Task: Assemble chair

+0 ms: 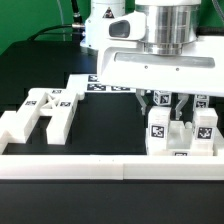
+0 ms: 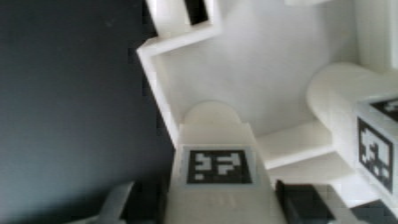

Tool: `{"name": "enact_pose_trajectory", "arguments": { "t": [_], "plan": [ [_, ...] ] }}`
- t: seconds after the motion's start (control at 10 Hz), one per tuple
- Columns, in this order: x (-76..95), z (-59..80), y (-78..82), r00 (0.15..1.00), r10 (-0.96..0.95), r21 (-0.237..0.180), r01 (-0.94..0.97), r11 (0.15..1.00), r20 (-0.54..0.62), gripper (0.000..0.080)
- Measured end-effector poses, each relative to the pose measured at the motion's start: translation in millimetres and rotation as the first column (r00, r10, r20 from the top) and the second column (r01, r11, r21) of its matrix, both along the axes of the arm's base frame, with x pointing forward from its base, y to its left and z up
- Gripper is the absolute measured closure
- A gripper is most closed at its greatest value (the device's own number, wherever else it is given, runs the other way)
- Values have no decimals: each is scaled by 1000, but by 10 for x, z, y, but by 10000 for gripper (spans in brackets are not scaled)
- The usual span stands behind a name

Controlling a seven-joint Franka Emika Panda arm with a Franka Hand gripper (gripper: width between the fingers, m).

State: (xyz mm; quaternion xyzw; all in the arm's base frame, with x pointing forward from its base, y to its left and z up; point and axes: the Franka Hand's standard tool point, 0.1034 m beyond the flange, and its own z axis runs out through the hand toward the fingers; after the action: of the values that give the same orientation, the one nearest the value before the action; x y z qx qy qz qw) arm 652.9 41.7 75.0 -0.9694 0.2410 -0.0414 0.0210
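So, the gripper (image 1: 168,106) is clamped on a rounded white chair post (image 2: 217,140) (its tag faces the wrist camera), fingers (image 2: 111,205) snug on both sides. That post sits among the upright chair parts (image 1: 205,135) at the exterior view's right, just behind the white border rail (image 1: 100,166). An H-shaped chair piece (image 1: 45,112) lies well apart, on the exterior view's left.

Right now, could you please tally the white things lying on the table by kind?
Chair groups: 2, the H-piece and the post cluster
Marker board: 1
Rail: 1
Total: 4
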Motion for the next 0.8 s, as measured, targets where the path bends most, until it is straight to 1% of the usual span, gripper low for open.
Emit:
{"name": "enact_pose_trajectory", "arguments": {
  "t": [0.2, 0.4, 0.5, 0.7, 0.8],
  "plan": [
    [4, 1, 12, 990, -140, 16, 140, 990, 0, 509],
    [3, 0, 61, 951, -310, 38, 310, 950, -8, 509],
    [4, -1, 75, 933, -360, 43, 360, 932, -10, 509],
    [2, -4, 78, 928, -373, 44, 373, 927, -11, 509],
    [0, -6, 76, 944, -330, 38, 330, 943, -9, 272]
  ]
}}
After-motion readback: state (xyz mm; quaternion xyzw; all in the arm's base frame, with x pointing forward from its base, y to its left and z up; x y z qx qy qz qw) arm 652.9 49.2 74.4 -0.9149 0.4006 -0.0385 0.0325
